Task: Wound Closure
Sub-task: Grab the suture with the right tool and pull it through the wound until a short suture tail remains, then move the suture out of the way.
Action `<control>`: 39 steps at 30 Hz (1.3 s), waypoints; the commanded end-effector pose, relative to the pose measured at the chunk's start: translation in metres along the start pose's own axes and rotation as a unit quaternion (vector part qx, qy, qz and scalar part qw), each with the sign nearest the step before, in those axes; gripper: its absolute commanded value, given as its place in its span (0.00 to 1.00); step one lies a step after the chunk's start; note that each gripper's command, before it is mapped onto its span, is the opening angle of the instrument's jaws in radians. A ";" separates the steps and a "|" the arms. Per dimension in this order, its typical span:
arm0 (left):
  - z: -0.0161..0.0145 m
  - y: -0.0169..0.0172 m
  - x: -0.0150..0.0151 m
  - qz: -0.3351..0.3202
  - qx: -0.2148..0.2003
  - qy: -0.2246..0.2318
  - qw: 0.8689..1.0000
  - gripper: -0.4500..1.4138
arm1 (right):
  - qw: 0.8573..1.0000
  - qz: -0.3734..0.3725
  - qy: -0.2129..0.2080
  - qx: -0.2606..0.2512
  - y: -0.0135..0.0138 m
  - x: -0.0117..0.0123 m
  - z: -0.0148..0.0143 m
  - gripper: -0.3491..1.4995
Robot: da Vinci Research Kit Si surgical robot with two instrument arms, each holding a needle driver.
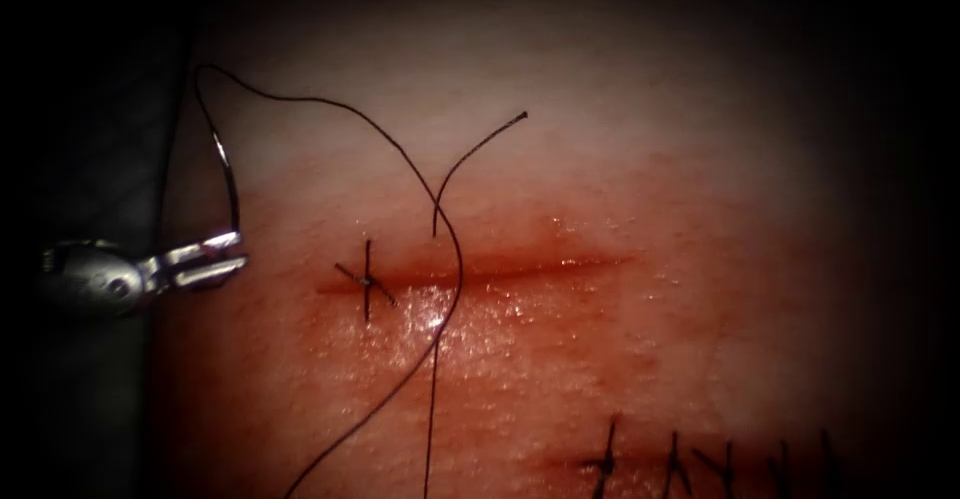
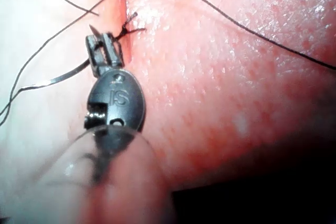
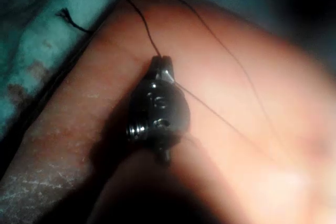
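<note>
Pale, moist tissue (image 1: 620,159), grainy and glistening, pinker around the cut (image 1: 520,271): a shallow horizontal slit, wet with red fluid (image 1: 430,304) that gleams along its lower lip. Wide bare surface above and to the right of the cut; tissue's left edge dropping off into dark just beside the left tool. A second line of dark stitches (image 1: 700,464) low toward the right, their cut ends sticking up.

Left tool (image 1: 228,256) at the tissue's left edge, well left of the cut: polished steel, rounded wrist, slotted narrow jaws clamped on the needle (image 1: 228,174) near one end of its curve. Needle thin, bright, arching up from the jaws, clear of the tissue, not in it. In the left wrist view, same tool (image 2: 103,51) with the needle (image 2: 65,77) jutting sideways as a flat silver strip.

Right tool (image 3: 161,66) seen in the right wrist view: dark, rounded, jaws closed on the thread (image 3: 142,17), above smooth tissue.

Thread (image 1: 400,149) fine and black, sweeping from the needle's upper end across the cut and down. One free end (image 1: 522,115) above the cut. One small knotted stitch (image 1: 367,281) crossing the cut's left end.
</note>
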 end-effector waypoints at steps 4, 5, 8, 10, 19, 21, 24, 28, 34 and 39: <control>0.0014 -0.0008 -0.0019 0.000 -0.011 0.013 1.000 0.00 | 0.999 0.005 0.025 -0.028 0.0009 -0.0002 0.0004 0.45; 0.0017 -0.0013 -0.0025 -0.001 -0.013 0.017 1.000 0.00 | 0.999 0.008 0.032 -0.038 0.0013 -0.0003 0.0003 0.67; 0.0030 -0.0035 -0.0057 -0.002 -0.022 0.018 1.000 0.00 | 0.996 0.016 0.056 -0.069 0.0027 -0.0008 -0.0008 0.90; 0.0035 -0.0044 -0.0069 -0.002 -0.024 0.013 1.000 0.00 | 0.996 0.017 0.058 -0.070 0.0027 -0.0010 -0.0012 0.90; 0.0068 -0.0075 -0.0110 -0.008 -0.033 0.005 0.999 0.00 | 0.988 0.061 0.056 -0.128 0.0051 -0.0025 -0.0061 0.86; 0.0074 -0.0078 -0.0114 -0.008 -0.034 0.004 0.999 0.00 | 0.988 0.052 0.042 -0.142 0.0060 -0.0028 -0.0076 0.84; 0.0080 -0.0080 -0.0119 -0.014 -0.035 0.002 0.999 0.00 | 0.984 0.041 0.036 -0.171 0.0087 -0.0038 -0.0094 0.69; 0.0081 -0.0073 -0.0125 -0.017 -0.034 0.004 0.999 0.00 | 0.981 0.039 0.025 -0.188 0.0131 -0.0063 -0.0086 0.75; 0.0080 -0.0059 -0.0133 -0.022 -0.042 0.001 0.999 0.00 | 0.980 0.033 0.028 -0.194 0.0170 -0.0110 -0.0050 0.91; 0.0075 -0.0056 -0.0129 -0.022 -0.045 0.002 0.999 0.00 | 0.983 0.026 0.016 -0.183 0.0186 -0.0145 -0.0018 0.90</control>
